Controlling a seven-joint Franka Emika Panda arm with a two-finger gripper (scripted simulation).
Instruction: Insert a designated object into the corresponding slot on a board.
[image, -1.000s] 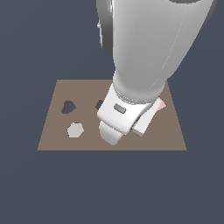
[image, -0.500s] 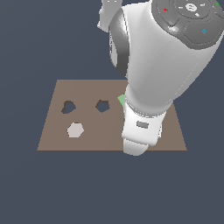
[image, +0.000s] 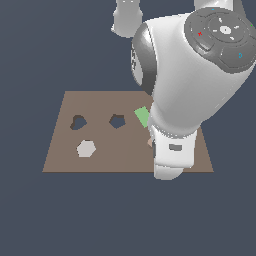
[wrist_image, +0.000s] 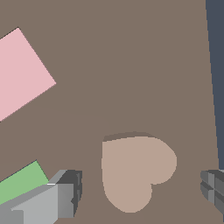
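In the wrist view the pale tan heart-shaped piece (wrist_image: 135, 170) lies flat on the brown board (wrist_image: 131, 65). My gripper (wrist_image: 140, 190) is open and low over it, one finger (wrist_image: 65, 194) on each side, with gaps between both fingers and the heart. In the exterior view the arm (image: 185, 95) hides the gripper, and only a sliver of the heart (image: 149, 142) shows at the arm's edge. The dark heart-shaped slot (image: 77, 122) is on the board (image: 110, 160) at the exterior view's left, far from the heart.
A dark pentagon hole (image: 117, 120) lies beside the slot, and a light grey hexagon (image: 86, 148) in front of it. A green piece (image: 142, 116) and a pink square (wrist_image: 19, 74) lie near the heart. The board's edge (wrist_image: 210, 87) runs close by.
The arm has swung toward the exterior view's right and come lower over the board. It now covers the pink square and has uncovered the green piece.
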